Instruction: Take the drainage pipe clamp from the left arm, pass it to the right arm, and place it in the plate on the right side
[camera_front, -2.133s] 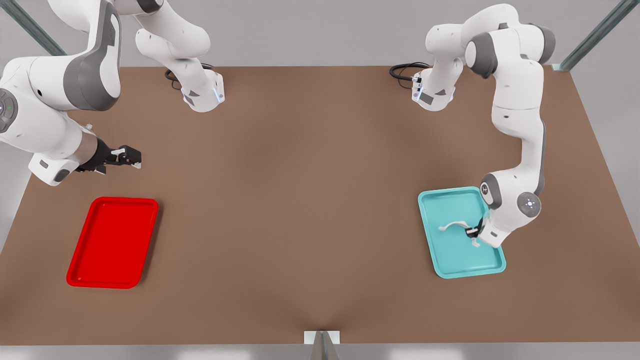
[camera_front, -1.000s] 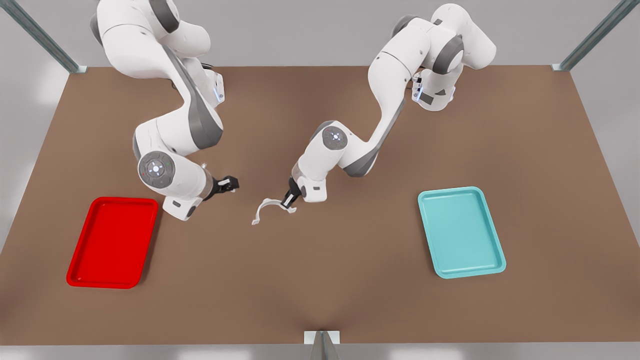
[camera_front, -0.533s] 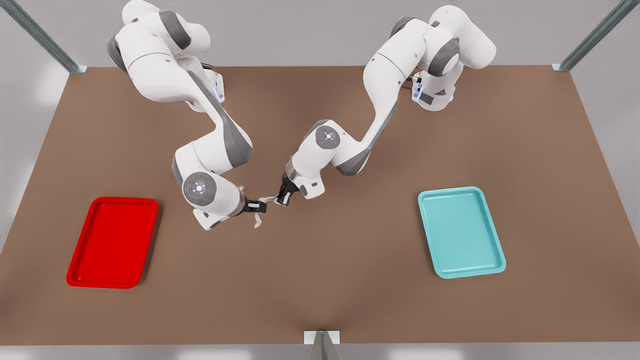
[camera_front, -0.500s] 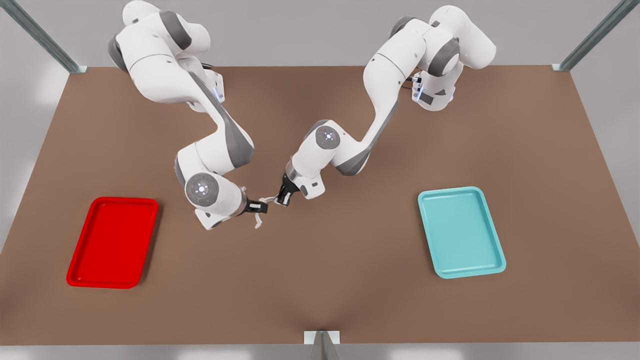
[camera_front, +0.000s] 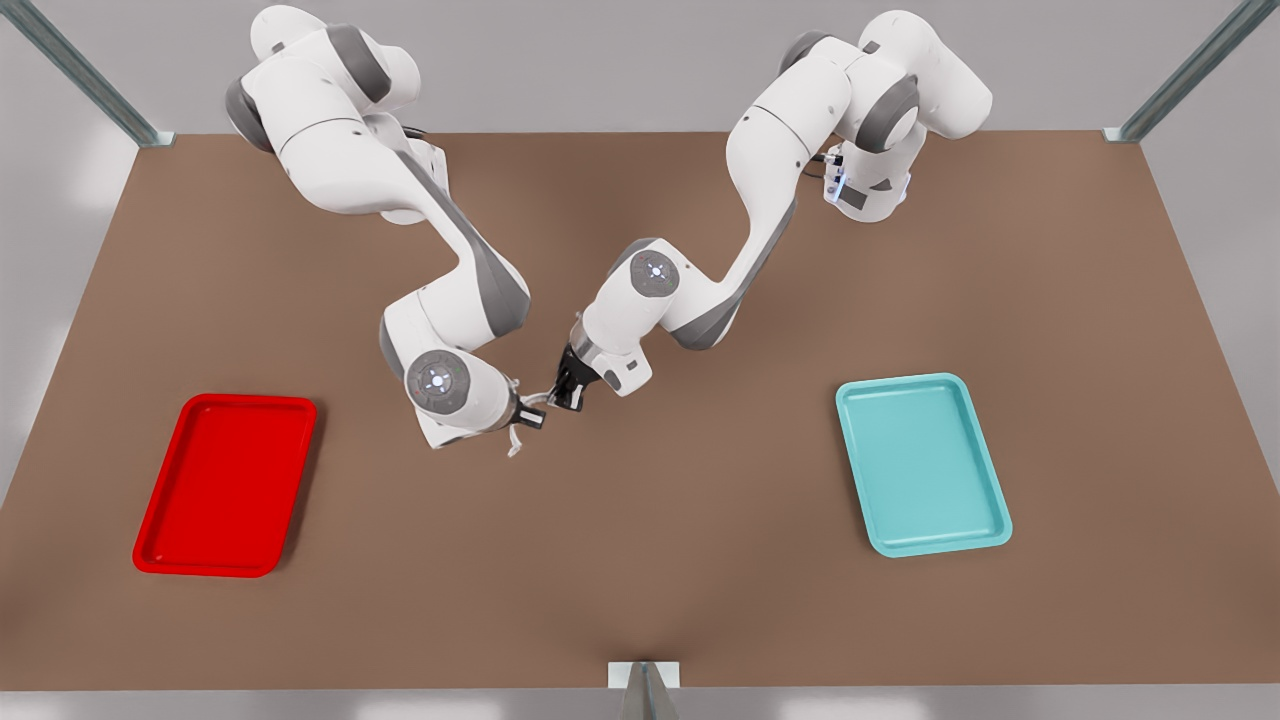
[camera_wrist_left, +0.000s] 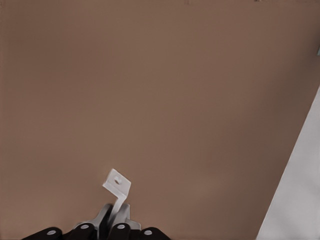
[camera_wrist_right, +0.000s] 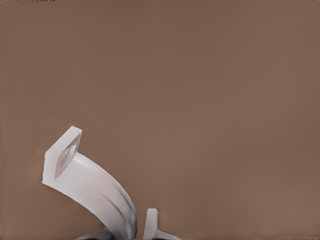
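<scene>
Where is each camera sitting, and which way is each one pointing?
Front view: high over the brown table, looking steeply down; both white arms, left gripper and right gripper meeting mid-table.
Left wrist view: on the front view's right arm, facing the table; its black fingers grip the thin white arched pipe clamp.
Right wrist view: on the other arm, facing the table along the clamp's arch.
Shared: all three show the clamp.

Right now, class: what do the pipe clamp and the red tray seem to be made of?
Drainage pipe clamp: looks like white matte plastic, perhaps painted metal; a thin curved strip with a holed foot tab. Red tray: looks like glossy moulded plastic; uniform colour, rounded corners, raised rim. Being rendered, neither is certain.
</scene>
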